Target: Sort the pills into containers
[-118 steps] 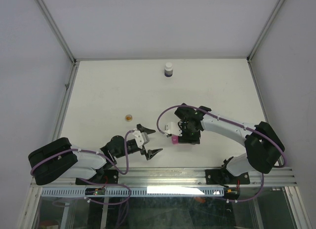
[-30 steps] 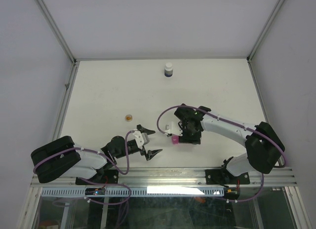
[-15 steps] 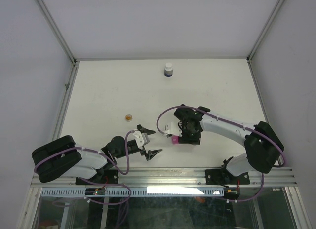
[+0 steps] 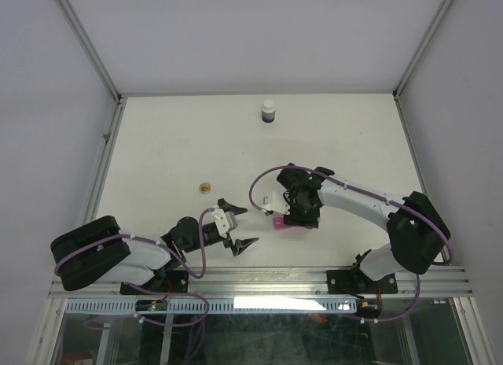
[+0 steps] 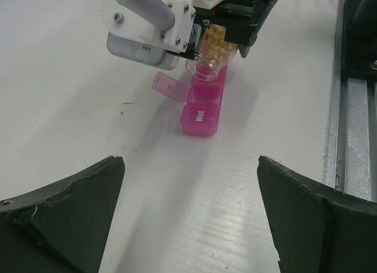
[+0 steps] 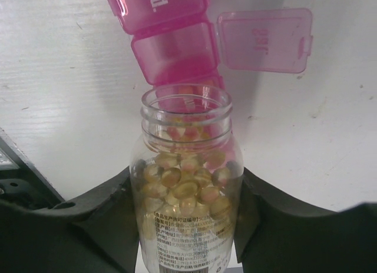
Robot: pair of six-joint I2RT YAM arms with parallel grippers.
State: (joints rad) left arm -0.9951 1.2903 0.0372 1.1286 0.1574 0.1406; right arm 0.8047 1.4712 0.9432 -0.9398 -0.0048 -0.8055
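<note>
My right gripper (image 6: 186, 226) is shut on a small clear bottle (image 6: 187, 190) full of yellow-orange pills (image 6: 185, 179). The uncapped bottle is tipped, mouth down over the pink pill organiser (image 6: 171, 40). One organiser lid (image 6: 265, 39) stands open beside the bottle mouth. In the left wrist view the bottle (image 5: 211, 46) hangs over the organiser (image 5: 202, 111), whose near compartment reads "Wed". In the top view the right gripper (image 4: 299, 210) covers most of the organiser (image 4: 277, 223). My left gripper (image 4: 238, 227) is open and empty, left of the organiser.
A small round orange cap (image 4: 205, 187) lies on the white table, left of centre. A dark white-capped bottle (image 4: 269, 111) stands at the far edge. A metal rail (image 5: 353, 102) runs along the table's near edge.
My right gripper with the bottle has shifted slightly left and away over the organiser. The left arm has barely moved.
</note>
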